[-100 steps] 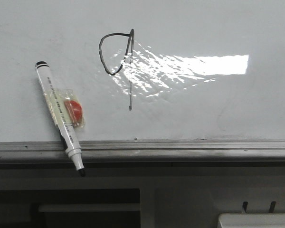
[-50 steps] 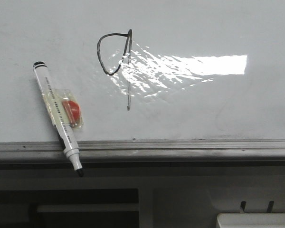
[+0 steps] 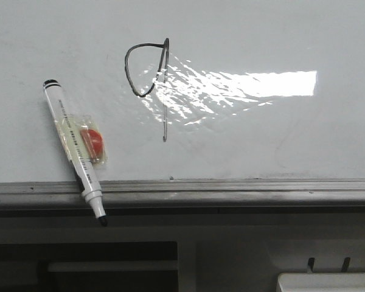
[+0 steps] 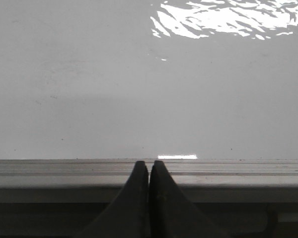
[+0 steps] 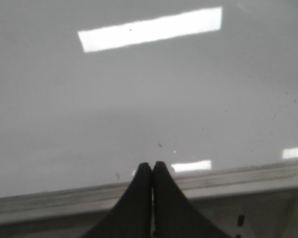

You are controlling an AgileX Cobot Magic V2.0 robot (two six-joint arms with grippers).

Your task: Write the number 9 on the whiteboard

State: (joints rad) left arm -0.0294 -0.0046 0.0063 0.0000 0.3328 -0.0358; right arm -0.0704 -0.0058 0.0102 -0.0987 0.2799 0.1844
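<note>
Both grippers hang over the near grey ledge [image 3: 231, 190]: the left gripper [image 4: 149, 171] and right gripper [image 5: 152, 173] each have fingers pressed together, gripping nothing. A marker [image 3: 75, 150] lies left, its tip past the ledge. Farther on the whiteboard [image 3: 280, 36], the number 9 [image 3: 151, 79] stands left of centre.

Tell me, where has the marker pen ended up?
In the front view the marker pen lies slanted on the left of the whiteboard, left of the number 9, its black tip overhanging the grey ledge.

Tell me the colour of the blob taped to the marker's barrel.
Red-orange blob under clear tape on the white marker pen; front view shows it best.
</note>
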